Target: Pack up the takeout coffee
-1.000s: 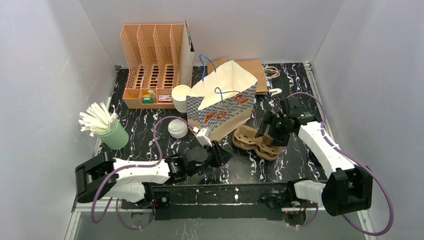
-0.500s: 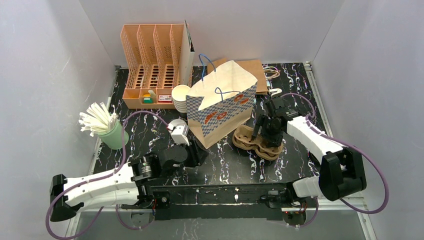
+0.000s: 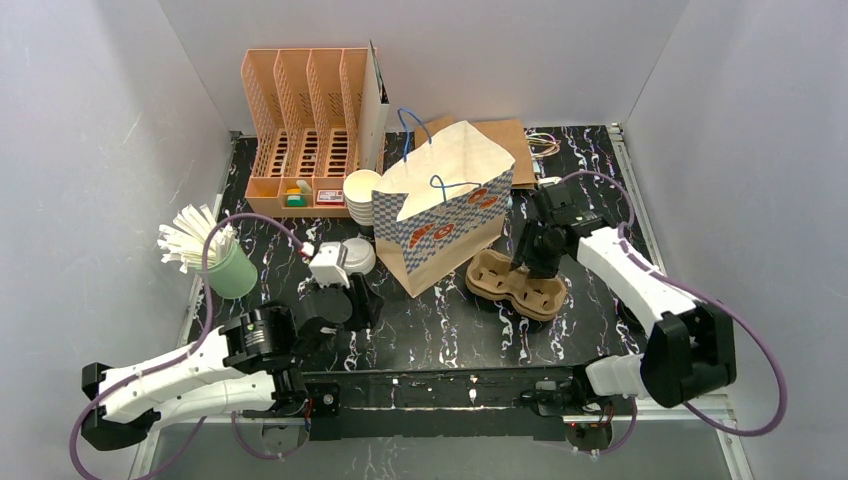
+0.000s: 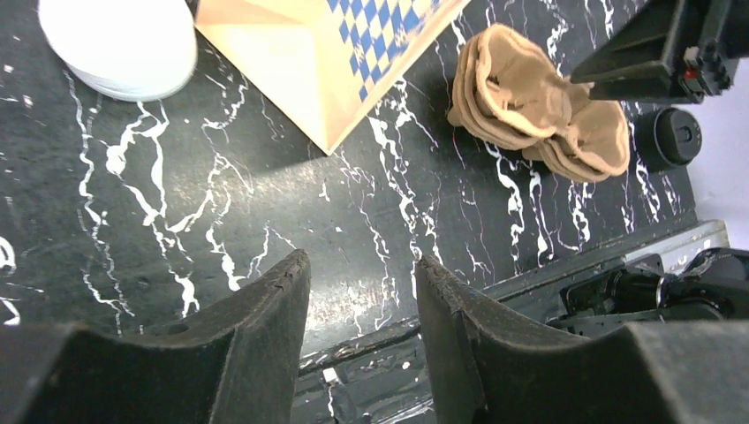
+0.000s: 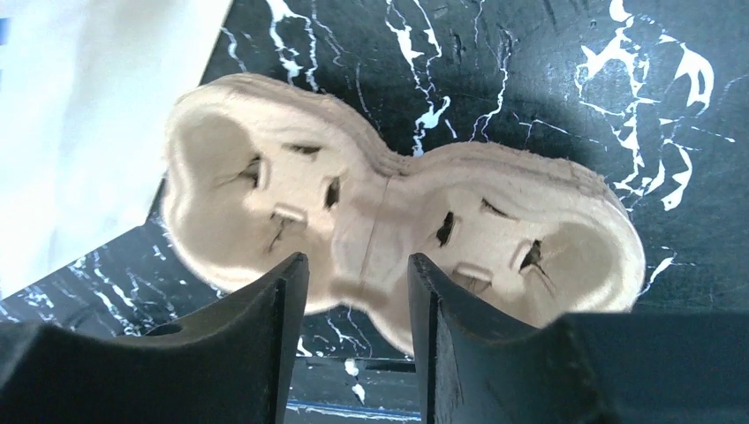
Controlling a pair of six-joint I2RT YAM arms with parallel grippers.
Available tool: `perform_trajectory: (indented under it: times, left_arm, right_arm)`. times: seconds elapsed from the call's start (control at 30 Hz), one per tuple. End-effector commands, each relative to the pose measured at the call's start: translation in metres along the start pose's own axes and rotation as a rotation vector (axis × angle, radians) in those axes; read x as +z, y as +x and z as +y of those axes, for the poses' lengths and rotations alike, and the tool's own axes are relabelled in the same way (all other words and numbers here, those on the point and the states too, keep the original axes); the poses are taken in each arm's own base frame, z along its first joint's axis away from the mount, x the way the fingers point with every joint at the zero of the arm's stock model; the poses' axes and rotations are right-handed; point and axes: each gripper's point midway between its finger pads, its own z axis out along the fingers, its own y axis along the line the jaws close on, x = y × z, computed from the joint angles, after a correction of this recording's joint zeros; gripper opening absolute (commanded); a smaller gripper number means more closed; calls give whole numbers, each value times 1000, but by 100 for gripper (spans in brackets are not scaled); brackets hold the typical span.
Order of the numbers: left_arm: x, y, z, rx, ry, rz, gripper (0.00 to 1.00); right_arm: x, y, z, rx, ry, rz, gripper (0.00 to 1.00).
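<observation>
The right claw [image 5: 358, 258] hangs low over the brown moulded-pulp two-cup tray [image 5: 397, 221], one finger to each side of its narrow waist. This is most likely because the ridge between the two wells is the one place thin enough to pinch. The jaws stand part-way apart, and whether they already bite the pulp I cannot tell. The tray lies flat on the black marbled tabletop [image 3: 470, 330], just beside the foot of the tan paper bag with blue check print [image 3: 445, 200], so a short carry would reach the bag.

The left claw [image 4: 358, 261] is released and empty above bare tabletop, near the round white plastic lid [image 4: 119, 44], probably lining up for it. That lid is cut off by the wrist view's edge and partly covered by the left wrist from above, so whether a cup stands under it is unclear. The stack of white paper cups [image 3: 362, 198] sits partly behind the bag. The bag's inside is out of sight. In the left wrist view the tray looks layered, perhaps several nested
</observation>
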Motion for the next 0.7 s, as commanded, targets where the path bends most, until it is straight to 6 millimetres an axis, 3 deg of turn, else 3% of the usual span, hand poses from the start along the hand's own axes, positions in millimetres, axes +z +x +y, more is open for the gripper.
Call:
perform_trajectory:
  times: [0.0,0.1,0.17,0.37,0.67]
  left_arm:
    - [-16,-22,26,38,-96,-66,47]
    - [-19,-25,26,45,-96,-72,48]
    - [-18,-25,25,54,-92,-67,50]
    - [-19,-27,24,77,-108,-59,53]
    - [-25,-33,32,71,-122,-85,55]
  right_arm:
    - [-37,-15,8,-21,-39,-97,53]
    - [-43,-16,5,-29,-38,-122,52]
    - [-38,-16,0,-31,-12,-126,65]
    - [-16,-5,-5,7,34,-58,87]
    - [6,4,-7,41,78,-62,83]
